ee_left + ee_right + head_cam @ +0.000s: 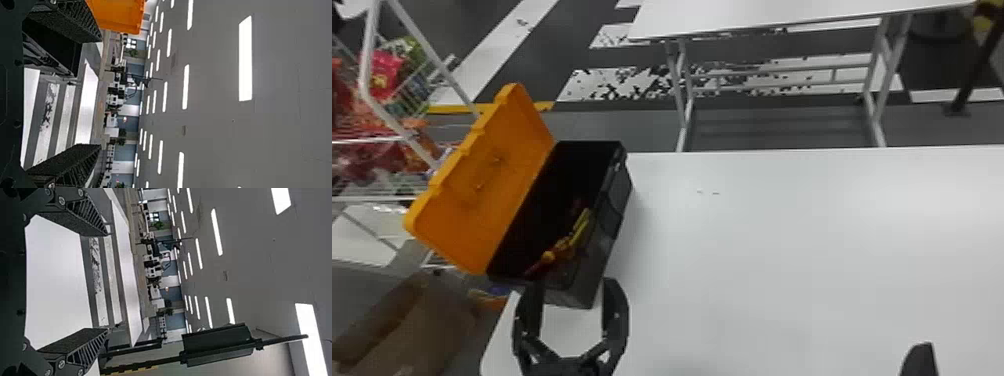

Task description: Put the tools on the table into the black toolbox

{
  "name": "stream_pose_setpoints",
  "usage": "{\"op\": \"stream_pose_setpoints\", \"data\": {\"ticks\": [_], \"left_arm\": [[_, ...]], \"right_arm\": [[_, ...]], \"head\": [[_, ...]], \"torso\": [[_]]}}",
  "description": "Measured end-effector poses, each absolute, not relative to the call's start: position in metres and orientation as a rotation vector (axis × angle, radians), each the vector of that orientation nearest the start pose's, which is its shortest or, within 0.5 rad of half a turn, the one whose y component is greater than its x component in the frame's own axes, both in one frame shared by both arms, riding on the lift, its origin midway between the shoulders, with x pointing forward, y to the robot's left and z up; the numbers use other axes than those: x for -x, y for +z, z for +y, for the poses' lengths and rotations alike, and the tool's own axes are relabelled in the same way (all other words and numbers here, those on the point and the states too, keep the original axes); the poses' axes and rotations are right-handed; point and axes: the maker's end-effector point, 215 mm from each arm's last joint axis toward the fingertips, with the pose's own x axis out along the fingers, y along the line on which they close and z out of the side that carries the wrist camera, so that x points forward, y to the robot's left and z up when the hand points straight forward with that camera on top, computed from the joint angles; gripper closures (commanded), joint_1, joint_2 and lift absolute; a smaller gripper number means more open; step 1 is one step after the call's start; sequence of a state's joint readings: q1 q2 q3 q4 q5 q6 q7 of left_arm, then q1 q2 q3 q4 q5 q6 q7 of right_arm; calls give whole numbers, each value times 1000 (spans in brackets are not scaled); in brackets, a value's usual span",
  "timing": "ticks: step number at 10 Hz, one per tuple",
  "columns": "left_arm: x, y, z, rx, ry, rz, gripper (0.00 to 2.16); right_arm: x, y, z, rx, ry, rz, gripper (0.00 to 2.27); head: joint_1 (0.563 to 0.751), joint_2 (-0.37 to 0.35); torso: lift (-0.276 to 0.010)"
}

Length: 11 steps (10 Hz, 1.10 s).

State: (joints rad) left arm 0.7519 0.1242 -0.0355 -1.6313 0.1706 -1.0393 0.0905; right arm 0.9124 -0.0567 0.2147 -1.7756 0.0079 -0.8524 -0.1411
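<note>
Head view: with left gripper (572, 284) spread wide near black toolbox (599, 255), retract smoothly without brushing the tools (577, 232) inside; hold right gripper (105, 281), also wide, away.

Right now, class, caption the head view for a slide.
Tools lie inside the open black toolbox, the left end effector open before it.

"Can you read anything from where you're standing?"

"No, not one word or number. That red packet (388, 67) has a yellow mark (379, 81) on it, but it's too blurred for me."

"And those tiny marks (715, 193) on the desk (782, 250)?"

"Too small to make out."
</note>
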Motion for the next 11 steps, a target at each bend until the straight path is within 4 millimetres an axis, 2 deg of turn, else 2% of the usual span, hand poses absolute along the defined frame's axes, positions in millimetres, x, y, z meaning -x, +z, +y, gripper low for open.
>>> {"op": "stream_pose_setpoints", "data": {"ticks": [4,11], "left_arm": [[-281,-341,292,84,98,-330,33],[-283,-343,290,92,82,-319,33]], "right_arm": [[-249,-374,-162,-152,24,-111,161],[-249,-378,-159,-156,21,-100,164]], "head": [[695,291],[695,293]], "torso": [[-75],[-75]]}}
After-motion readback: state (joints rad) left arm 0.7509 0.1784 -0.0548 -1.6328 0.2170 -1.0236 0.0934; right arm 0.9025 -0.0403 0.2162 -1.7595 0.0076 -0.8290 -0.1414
